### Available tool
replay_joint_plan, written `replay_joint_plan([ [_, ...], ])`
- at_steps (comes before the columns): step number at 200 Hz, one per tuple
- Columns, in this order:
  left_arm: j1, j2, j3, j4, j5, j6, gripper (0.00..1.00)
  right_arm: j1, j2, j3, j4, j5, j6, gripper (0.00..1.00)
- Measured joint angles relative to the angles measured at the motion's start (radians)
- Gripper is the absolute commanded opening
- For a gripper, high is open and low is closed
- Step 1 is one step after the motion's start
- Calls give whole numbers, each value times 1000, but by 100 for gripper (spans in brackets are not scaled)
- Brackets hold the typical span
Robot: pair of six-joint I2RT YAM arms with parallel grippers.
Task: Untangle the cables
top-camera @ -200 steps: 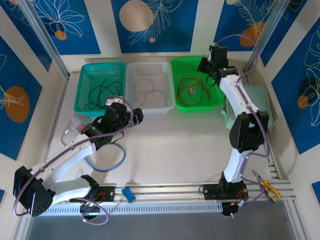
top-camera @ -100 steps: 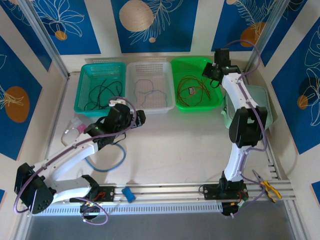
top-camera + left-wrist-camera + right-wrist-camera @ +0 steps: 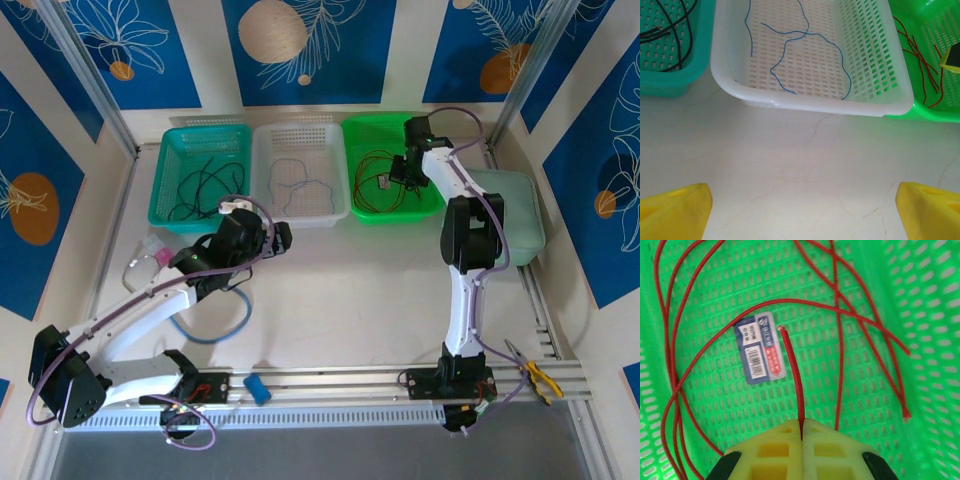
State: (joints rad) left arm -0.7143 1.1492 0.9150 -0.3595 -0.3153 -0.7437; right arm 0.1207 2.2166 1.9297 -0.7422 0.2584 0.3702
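**Red strand brought down into the green basket**

My right gripper (image 3: 801, 432) has its yellow pads pressed together on a thin red wire (image 3: 794, 375), whose cut end pokes out just past the tips. A second ago this hand was raised over the far right corner of the bright green perforated plastic basket (image 3: 930, 290). Now it has swung down and inward, low over the basket floor where more red loops lie. I take that to mean the strand is free of the others and ready to be let go here; the remaining step, I judge, is simply to release it.

My left gripper (image 3: 800, 215) is spread wide with nothing between its pads, over bare table just in front of the white slotted plastic basket (image 3: 810, 102), and it has hardly shifted. A thin blue wire (image 3: 812, 34) lies in that basket, and black wires (image 3: 677, 25) lie in the teal plastic basket (image 3: 665, 82) beside it — so the colours look sorted apart.

Beside the red wire's tip lies a small blue, white and red paper label (image 3: 760, 347) — it carries a barcode, but its print is too small to read.
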Motion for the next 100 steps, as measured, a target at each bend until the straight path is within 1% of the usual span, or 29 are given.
replay_joint_plan([
  [35, -2, 0, 0, 0, -1, 0, 95, 23, 35, 16, -8, 0, -7, 1],
  [45, -2, 0, 0, 0, -1, 0, 96, 26, 44, 18, -13, 0, -7, 6],
  [81, -2, -2, -5, -1, -3, -5, 97, 18, 78, 94, -65, 0, -4, 34],
  [100, -2, -2, -6, -2, -5, -8, 97, 11, 78, 134, -86, 0, -3, 47],
])
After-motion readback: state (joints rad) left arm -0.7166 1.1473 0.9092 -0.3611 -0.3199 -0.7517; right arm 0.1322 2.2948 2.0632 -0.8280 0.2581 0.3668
